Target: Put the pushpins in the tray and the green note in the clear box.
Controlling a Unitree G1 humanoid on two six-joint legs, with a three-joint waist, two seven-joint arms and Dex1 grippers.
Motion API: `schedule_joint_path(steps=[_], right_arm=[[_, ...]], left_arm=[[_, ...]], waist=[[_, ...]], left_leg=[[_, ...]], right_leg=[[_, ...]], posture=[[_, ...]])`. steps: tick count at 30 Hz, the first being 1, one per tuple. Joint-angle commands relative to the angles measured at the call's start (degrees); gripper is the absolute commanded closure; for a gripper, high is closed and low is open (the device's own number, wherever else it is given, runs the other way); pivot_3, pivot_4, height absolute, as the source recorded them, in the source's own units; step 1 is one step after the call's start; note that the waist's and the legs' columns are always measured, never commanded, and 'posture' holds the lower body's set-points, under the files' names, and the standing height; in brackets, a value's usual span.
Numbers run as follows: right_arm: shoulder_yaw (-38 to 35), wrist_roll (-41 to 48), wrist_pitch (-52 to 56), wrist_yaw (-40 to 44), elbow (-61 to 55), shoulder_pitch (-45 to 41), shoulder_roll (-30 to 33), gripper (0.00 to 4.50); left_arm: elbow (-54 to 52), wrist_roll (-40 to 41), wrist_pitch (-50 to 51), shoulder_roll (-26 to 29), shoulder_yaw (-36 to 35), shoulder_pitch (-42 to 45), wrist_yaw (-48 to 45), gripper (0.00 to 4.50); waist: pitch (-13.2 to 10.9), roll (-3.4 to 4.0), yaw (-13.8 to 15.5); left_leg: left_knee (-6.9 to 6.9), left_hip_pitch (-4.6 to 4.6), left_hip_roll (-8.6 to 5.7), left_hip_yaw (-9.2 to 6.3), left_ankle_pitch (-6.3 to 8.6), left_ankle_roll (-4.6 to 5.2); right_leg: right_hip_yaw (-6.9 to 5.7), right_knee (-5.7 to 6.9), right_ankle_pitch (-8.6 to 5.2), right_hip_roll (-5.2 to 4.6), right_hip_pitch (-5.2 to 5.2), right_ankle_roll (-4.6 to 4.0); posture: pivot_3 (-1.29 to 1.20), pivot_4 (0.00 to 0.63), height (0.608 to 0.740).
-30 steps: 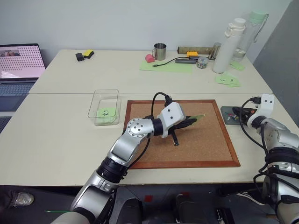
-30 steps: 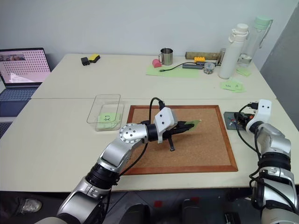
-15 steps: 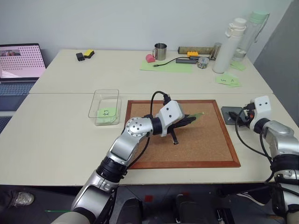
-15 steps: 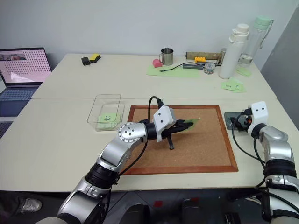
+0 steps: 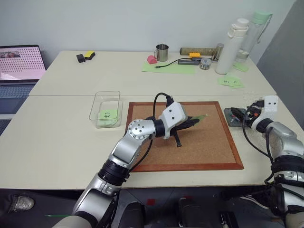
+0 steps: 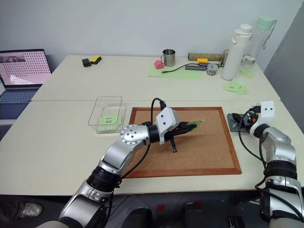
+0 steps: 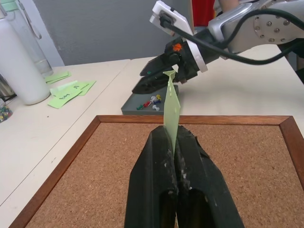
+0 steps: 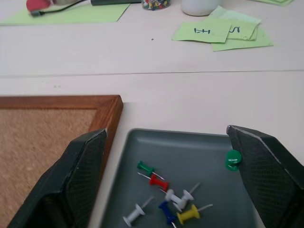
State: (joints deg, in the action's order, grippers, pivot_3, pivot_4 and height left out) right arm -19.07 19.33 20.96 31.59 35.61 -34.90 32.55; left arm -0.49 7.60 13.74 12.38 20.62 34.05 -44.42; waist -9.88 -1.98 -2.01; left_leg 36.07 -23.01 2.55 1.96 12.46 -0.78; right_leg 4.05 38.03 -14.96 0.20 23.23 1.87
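My left gripper (image 7: 172, 135) is shut on a light-green note (image 7: 171, 102), holding it edge-up over the cork board (image 5: 209, 152). The clear box (image 5: 97, 105) stands left of the board, and another green note (image 5: 107, 114) lies inside it. The dark-grey tray (image 8: 190, 147) sits just right of the board with several pushpins (image 8: 164, 187) in it. One green pushpin (image 8: 232, 159) lies beside a finger. My right gripper (image 8: 166, 132) hovers open over the tray with nothing between its fingers; it appears as well beyond the note (image 7: 156, 78).
At the back of the table are a metal mug (image 5: 162, 52), two tall bottles (image 5: 230, 45), a large pale-green sheet (image 5: 168, 68) and several loose green notes (image 5: 231, 81). A laptop (image 5: 19, 61) sits at the far left.
The right wrist has turned a little above the tray. The left arm and its note have kept still.
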Motion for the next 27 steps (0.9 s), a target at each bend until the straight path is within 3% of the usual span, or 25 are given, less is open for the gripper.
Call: schedule_joint_path(steps=[1,19,27], right_arm=[[-3.5,3.9,3.8,-1.7,-2.0,-1.4,-0.5,0.26],[-6.9,8.9,9.0,-4.9,-0.5,-1.6,-2.8,0.26],[-13.8,15.4,15.0,-8.6,2.1,-3.9,-3.0,0.26]], left_arm=[[-2.4,0.2,-0.3,-0.2,-0.7,0.4,-0.1,4.50],[-2.8,0.3,0.2,0.1,-0.8,0.3,-0.2,4.50],[-2.8,0.3,0.2,-0.2,-0.7,0.4,-0.1,4.50]], waist=[[0.0,0.00,0.1],[0.0,0.01,0.1],[0.0,0.01,0.1]], left_leg=[[0.00,0.00,0.00,0.00,0.00,0.00],[0.00,0.00,0.00,0.01,0.00,0.00],[0.00,0.00,0.00,0.02,0.00,0.00]], right_leg=[[0.00,-0.01,0.00,0.00,0.00,0.00],[0.00,0.00,0.00,0.01,0.00,0.01],[0.00,0.00,0.00,0.01,0.00,0.00]], posture=[[0.00,0.150,0.740],[0.00,0.150,0.740],[0.00,0.150,0.740]])
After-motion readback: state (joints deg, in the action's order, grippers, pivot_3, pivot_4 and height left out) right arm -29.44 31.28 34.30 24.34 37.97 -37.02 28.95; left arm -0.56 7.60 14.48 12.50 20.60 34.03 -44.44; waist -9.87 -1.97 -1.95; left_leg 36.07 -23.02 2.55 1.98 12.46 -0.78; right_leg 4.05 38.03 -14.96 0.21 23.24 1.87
